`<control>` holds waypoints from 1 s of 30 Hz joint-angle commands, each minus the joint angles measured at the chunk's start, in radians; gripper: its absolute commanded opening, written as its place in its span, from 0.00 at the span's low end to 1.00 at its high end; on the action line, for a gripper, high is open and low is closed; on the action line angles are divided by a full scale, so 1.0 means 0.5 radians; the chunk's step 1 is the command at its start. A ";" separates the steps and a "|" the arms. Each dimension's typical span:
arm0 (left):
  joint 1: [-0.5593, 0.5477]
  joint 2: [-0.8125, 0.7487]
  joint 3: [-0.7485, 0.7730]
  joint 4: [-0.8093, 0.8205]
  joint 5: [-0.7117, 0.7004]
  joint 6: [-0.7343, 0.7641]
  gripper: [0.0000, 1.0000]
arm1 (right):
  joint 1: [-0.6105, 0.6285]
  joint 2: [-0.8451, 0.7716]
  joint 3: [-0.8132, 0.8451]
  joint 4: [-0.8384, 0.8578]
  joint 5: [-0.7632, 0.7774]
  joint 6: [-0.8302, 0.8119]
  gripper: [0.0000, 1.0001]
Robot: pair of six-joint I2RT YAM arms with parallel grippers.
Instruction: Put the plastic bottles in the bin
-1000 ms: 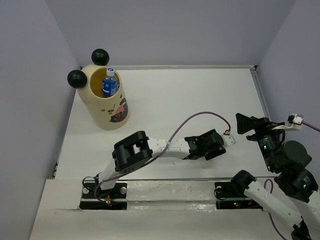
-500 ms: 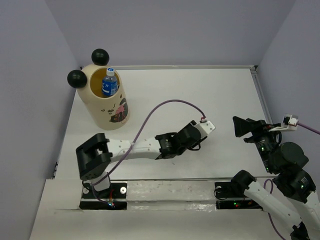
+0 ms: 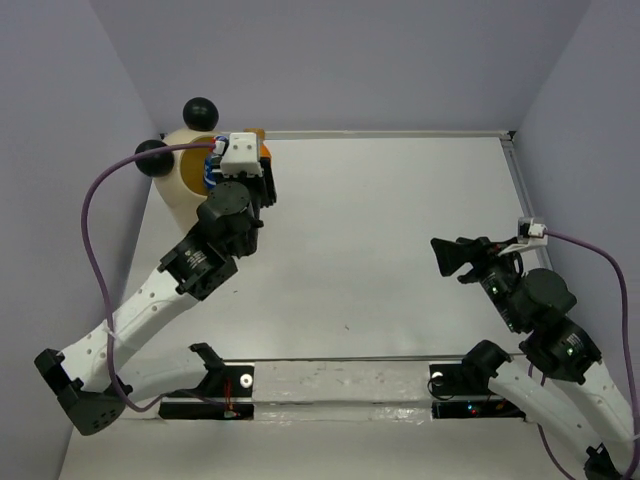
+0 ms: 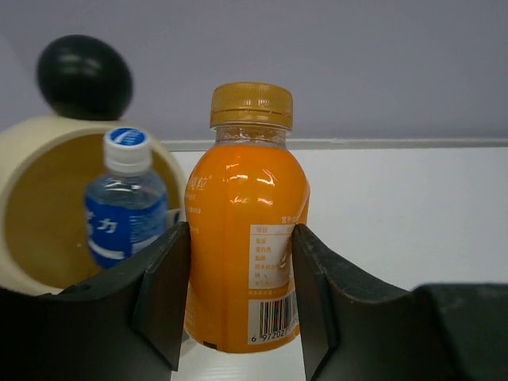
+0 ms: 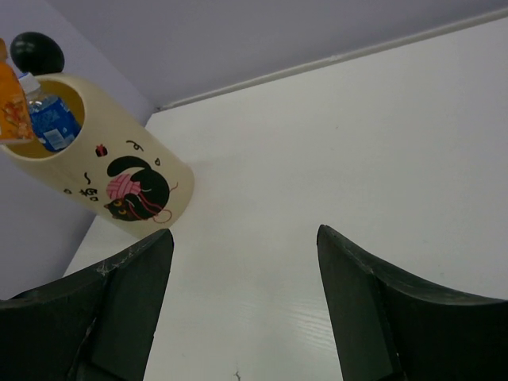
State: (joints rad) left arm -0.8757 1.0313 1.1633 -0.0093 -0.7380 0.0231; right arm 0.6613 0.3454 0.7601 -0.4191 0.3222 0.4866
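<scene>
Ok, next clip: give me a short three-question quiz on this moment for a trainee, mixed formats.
1. True or false: the left gripper is shut on the orange plastic bottle with the orange cap.
2. Multiple choice: which bottle is visible inside the tall cream cylindrical bin? A) a green bottle B) a clear plastic bottle with a blue label C) none at all
3. Fill in: the right gripper is ____ and holds nothing.

Key: 1 true; 2 B; 3 open.
</scene>
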 commanded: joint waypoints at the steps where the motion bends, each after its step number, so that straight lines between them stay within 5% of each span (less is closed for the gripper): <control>1: 0.275 0.011 -0.071 -0.196 -0.028 0.101 0.30 | -0.003 0.061 -0.038 0.240 -0.184 -0.016 0.78; 10: 0.680 0.113 -0.075 -0.016 -0.098 0.184 0.29 | -0.003 0.119 -0.090 0.338 -0.288 -0.022 0.78; 24: 0.717 0.070 -0.247 0.463 -0.270 0.414 0.29 | -0.003 0.110 -0.167 0.375 -0.310 -0.019 0.78; 30: 0.730 0.098 -0.047 -0.046 -0.153 0.052 0.25 | -0.003 0.110 -0.179 0.381 -0.313 -0.007 0.78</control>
State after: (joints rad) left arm -0.5190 1.1103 1.0771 0.0296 -0.8024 0.1497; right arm 0.6617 0.4038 0.6716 -0.2829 0.1776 0.4866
